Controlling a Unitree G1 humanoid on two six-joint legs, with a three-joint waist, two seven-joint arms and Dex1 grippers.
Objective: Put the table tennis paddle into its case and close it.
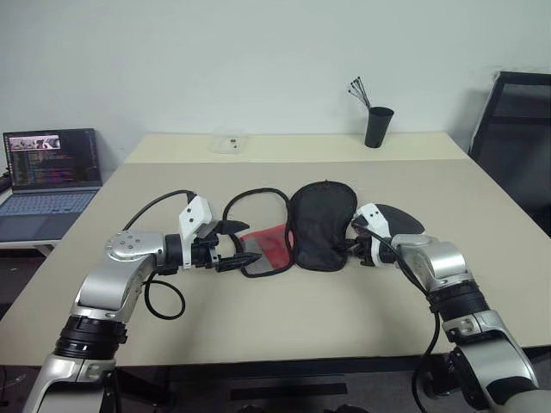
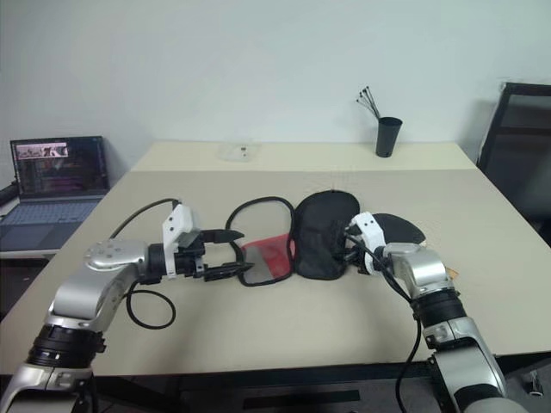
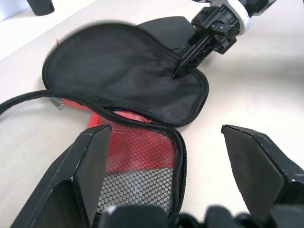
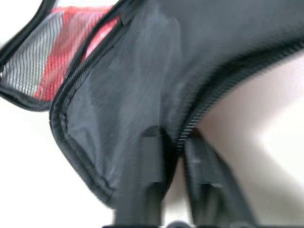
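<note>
1. The case (image 1: pixel 301 231) lies unzipped in the middle of the beige bench (image 1: pixel 284 318), just below the centre of the head view. Its black flap is thrown open to the right and its red, mesh-lined half lies to the left.
2. The table tennis paddle (image 1: pixel 399 218) lies flat just right of the case, its round black face partly hidden behind the right arm. Its handle cannot be made out.
3. The left pincer (image 1: pixel 231 248) sits at centre-left of the frame, its two black fingers spread wide, one either side of the red mesh end of the case. It grips nothing.
4. The right pincer (image 1: pixel 355 249) is at the lower right edge of the black flap. In its wrist view the zipper edge of the flap runs between the two fingers (image 4: pixel 149 175), which stand slightly apart; whether they are pinching the fabric I cannot tell.
5. A black cup (image 1: pixel 378 126) with thin sticks in it stands at the far edge of the bench, upper right.
6. An open laptop (image 1: pixel 50 176) sits on a separate surface at the left edge.
</note>
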